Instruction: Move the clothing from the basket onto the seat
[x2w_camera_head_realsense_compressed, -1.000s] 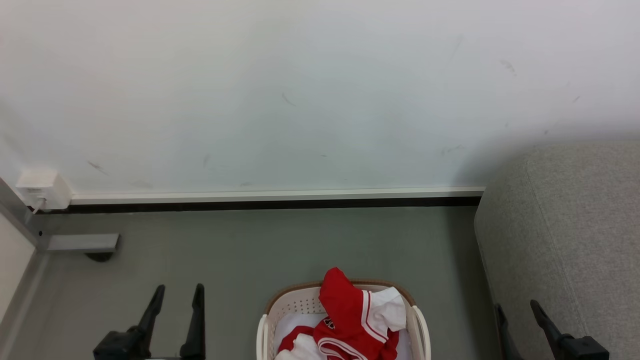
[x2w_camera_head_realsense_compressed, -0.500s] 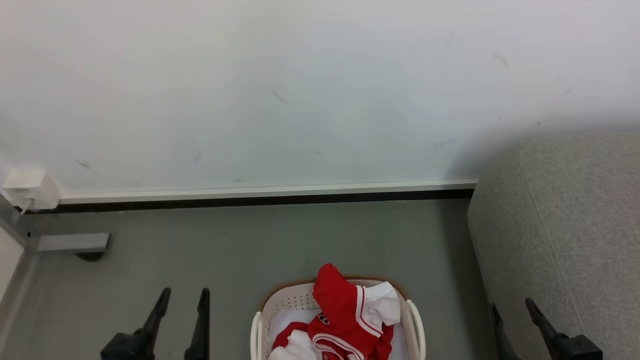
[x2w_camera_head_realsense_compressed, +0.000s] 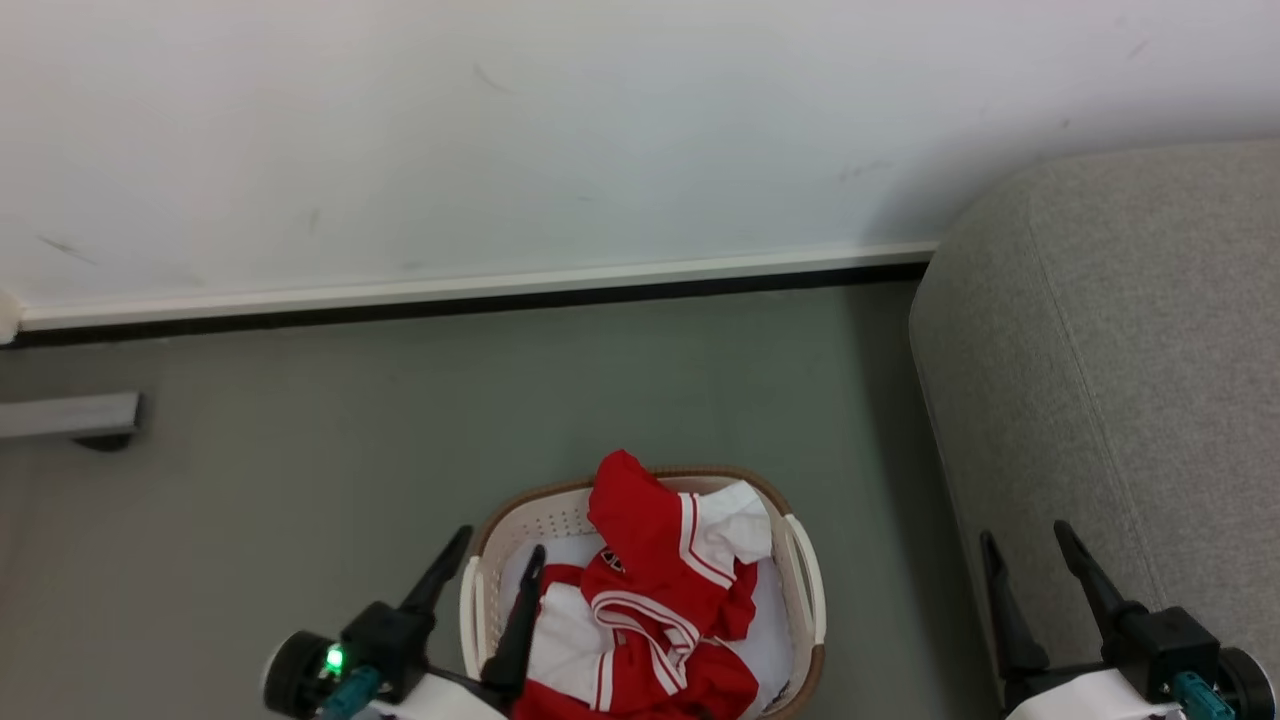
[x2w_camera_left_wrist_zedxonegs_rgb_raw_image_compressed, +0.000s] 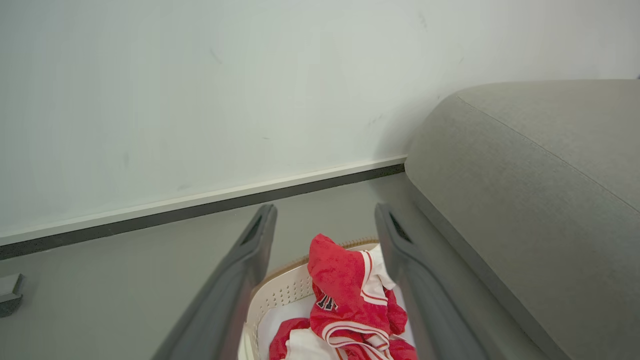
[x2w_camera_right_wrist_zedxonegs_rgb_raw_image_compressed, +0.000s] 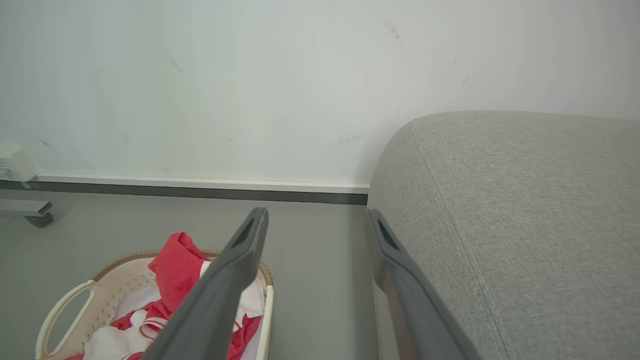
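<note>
One basket. One seat. Two grippers, left gripper and right gripper, two fingers each. One heap of clothing; the number of pieces in it is unclear.

You've got bright, even light. A soft shadow falls on the wall and floor just left of the seat. Head view is sharp; fingers of the left claw blur near the lens.

I see the clothing heaped in the basket, which sits on the floor just left of the seat. The wall runs behind both. My left gripper hangs over the basket's left rim, and my right gripper is beside the seat.
</note>
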